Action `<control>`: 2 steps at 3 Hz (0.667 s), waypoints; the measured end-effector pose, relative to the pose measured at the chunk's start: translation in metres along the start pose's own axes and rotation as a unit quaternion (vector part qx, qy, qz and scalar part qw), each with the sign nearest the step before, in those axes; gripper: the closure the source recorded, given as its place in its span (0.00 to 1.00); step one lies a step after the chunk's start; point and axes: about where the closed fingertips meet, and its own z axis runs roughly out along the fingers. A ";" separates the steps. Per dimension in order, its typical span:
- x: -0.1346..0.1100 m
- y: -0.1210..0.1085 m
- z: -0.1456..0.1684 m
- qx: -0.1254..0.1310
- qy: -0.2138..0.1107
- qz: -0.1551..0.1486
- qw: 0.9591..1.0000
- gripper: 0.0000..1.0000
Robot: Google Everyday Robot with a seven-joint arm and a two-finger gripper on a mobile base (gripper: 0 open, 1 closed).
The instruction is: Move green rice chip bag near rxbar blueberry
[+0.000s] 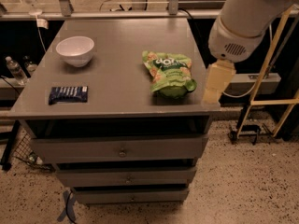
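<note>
The green rice chip bag (169, 74) lies on the right part of the table (117, 41), close to the near edge, and nothing holds it. The end effector (216, 82) hangs just to the right of the bag, beside the right edge of the table. I see nothing in it, and I cannot tell if it is spread or pressed together. It sits under the thick white arm (245, 17), which comes in from the upper right. I judge it is moving in from the right because the bag is closest from this side.

The rxbar blueberry (68, 94) lies flat at the near left corner, well apart from the bag, so the bag must cross the table to the left. The white bowl (75, 50) stands farther back on the left, so I think the open place to the right of the bar suits the bag best.
</note>
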 end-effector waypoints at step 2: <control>-0.035 -0.038 0.043 -0.006 0.007 0.051 0.999 0.00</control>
